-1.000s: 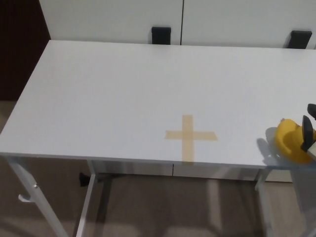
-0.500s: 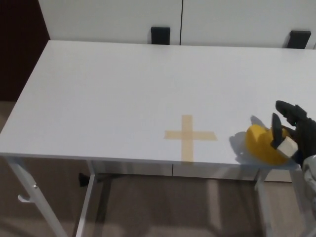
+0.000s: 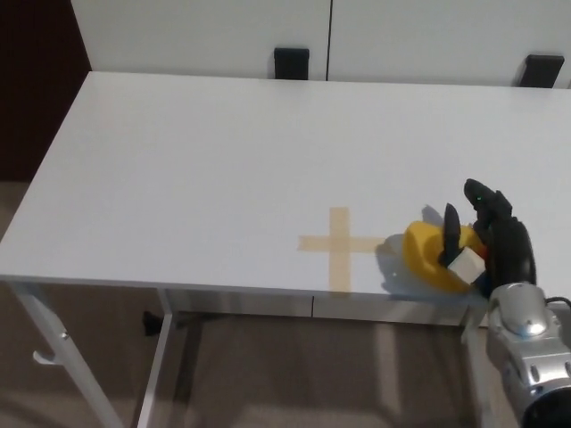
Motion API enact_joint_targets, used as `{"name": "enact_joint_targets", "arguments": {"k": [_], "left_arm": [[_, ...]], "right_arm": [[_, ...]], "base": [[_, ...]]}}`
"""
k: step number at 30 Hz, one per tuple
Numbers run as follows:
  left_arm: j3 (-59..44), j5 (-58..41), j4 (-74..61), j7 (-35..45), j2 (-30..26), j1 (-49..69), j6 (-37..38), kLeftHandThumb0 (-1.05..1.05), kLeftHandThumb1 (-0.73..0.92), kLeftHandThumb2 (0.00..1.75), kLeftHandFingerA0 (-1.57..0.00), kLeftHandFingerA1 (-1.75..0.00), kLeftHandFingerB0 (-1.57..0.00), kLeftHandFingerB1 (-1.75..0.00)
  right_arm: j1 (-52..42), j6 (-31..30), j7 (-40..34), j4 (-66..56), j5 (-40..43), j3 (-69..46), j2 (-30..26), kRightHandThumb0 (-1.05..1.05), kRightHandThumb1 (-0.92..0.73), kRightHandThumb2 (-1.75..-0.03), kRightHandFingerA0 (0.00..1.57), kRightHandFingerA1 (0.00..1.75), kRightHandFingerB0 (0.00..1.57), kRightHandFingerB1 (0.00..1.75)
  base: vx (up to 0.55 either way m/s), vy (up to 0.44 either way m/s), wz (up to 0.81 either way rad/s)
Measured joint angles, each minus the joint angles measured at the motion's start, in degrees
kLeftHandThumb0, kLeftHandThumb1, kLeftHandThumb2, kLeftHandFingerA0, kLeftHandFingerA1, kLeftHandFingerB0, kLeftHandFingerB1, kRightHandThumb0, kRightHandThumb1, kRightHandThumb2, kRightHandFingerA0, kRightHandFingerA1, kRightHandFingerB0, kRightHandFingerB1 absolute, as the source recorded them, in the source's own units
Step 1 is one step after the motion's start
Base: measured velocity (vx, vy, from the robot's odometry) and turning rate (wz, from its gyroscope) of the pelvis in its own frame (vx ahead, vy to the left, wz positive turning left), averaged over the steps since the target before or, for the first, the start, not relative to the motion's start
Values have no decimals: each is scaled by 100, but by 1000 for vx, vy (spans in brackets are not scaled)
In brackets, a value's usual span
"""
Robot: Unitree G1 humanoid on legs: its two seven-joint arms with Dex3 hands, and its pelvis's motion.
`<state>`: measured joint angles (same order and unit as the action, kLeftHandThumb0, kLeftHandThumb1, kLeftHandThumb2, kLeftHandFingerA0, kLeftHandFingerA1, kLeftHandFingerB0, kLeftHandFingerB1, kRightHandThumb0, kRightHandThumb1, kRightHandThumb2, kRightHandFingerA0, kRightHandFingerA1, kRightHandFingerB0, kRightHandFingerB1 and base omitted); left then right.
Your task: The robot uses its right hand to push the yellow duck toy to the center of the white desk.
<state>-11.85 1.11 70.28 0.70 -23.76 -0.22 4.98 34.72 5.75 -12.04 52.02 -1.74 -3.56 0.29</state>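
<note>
Duck toy (image 3: 426, 257) sits just right of the tape cross (image 3: 343, 246) on the surface (image 3: 223, 160). Right hand (image 3: 486, 241) presses against it, fingers spread.

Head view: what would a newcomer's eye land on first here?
The yellow duck toy, the one bright thing on the white desk, sits near the front edge at the right. The robot's black right hand is against the duck's right side, fingers spread around it. Just left of the duck, a tan tape cross marks the desk; the duck's shadow reaches the cross's right arm.
</note>
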Motion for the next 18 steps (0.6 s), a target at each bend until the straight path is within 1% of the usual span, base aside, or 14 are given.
{"name": "enact_joint_targets", "arguments": {"k": [2,3,4,7,8,10,12,13,14,15,18], "left_arm": [[3,2,0,0,7,1,0,10,0,98,-134,-122,-129,-119],[5,2,0,1,16,1,0,10,-2,97,-136,-123,-133,-121],[5,2,0,1,21,2,0,10,-3,97,-137,-123,-134,-121],[4,2,0,1,39,1,0,10,-2,97,-137,-123,-134,-122],[4,2,-1,1,53,1,0,11,-6,95,-139,-124,-136,-122],[4,2,-1,2,74,1,0,11,-6,95,-137,-123,-135,-122],[4,2,-3,5,119,2,0,11,-6,95,-137,-123,-135,-122],[4,2,-4,6,128,3,0,55,-45,175,-142,-98,-144,-96],[4,2,-5,7,141,4,0,55,-45,175,-142,-98,-144,-96],[5,2,-6,7,148,4,0,10,-2,97,-136,-123,-134,-121],[5,2,-6,7,148,4,0,12,-3,96,-137,-123,-134,-121]], "right_arm": [[0,25,-212,23,-76,47,69,-105,-82,-117,0,16,0,3],[0,34,-359,37,-139,78,110,-105,-82,-116,0,18,0,7],[0,40,-472,48,-185,103,144,-105,-82,-115,0,18,0,6],[0,44,-703,80,-288,176,205,-105,-83,-116,0,18,0,7],[0,46,-822,102,-343,221,237,-105,-83,-115,0,19,0,6],[3,49,-956,126,-405,271,276,-105,-82,-115,0,20,0,7],[6,51,-1243,168,-534,364,371,-105,-82,-115,0,20,0,7],[7,52,-1313,179,-564,390,396,-105,-83,-115,0,21,0,8],[8,56,-1439,201,-615,432,436,-105,-83,-115,0,21,0,8],[8,59,-1526,216,-655,461,467,-105,-81,-114,0,18,0,6],[8,59,-1526,216,-655,461,467,-105,-81,-112,0,17,0,5]], "base": [[0,0,0],[0,0,0],[0,0,0],[0,0,0],[0,0,0],[0,0,0],[0,0,0],[0,0,0],[0,0,0],[0,0,0],[0,0,0]]}}
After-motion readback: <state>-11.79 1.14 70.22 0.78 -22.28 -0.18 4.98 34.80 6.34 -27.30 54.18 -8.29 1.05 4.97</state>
